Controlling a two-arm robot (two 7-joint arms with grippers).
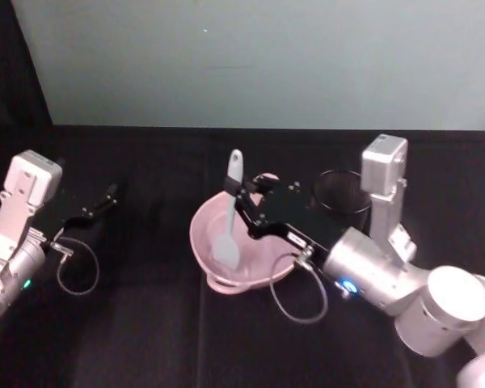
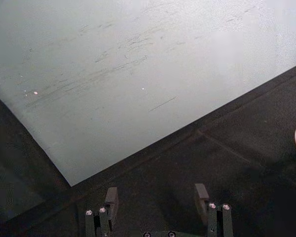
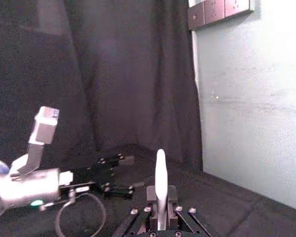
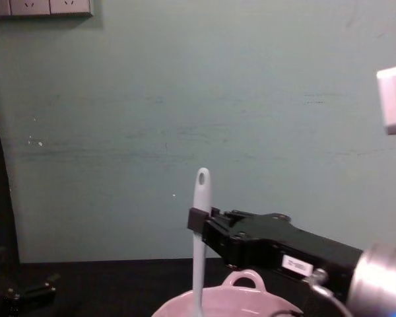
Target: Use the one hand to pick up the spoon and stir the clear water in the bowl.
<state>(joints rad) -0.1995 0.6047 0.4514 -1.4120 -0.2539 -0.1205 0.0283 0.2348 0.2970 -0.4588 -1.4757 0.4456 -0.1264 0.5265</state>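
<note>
Spoon, one, upright in the one bowl, clamped by right end effector; left end effector parted

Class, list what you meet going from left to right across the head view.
The left tool → spoon standing in the bowl, gripped by the right tool → black mesh cup.

White plastic spoon: slim handle with a hole at the tip, near upright, scoop down inside the bowl, tip pointing up. Pale pink bowl: wide, small loop handle on rim, centre of the head view. Black right gripper on a silver wrist reaches over the bowl from the right, fingers clamped on the spoon's handle just below the hole.
</note>
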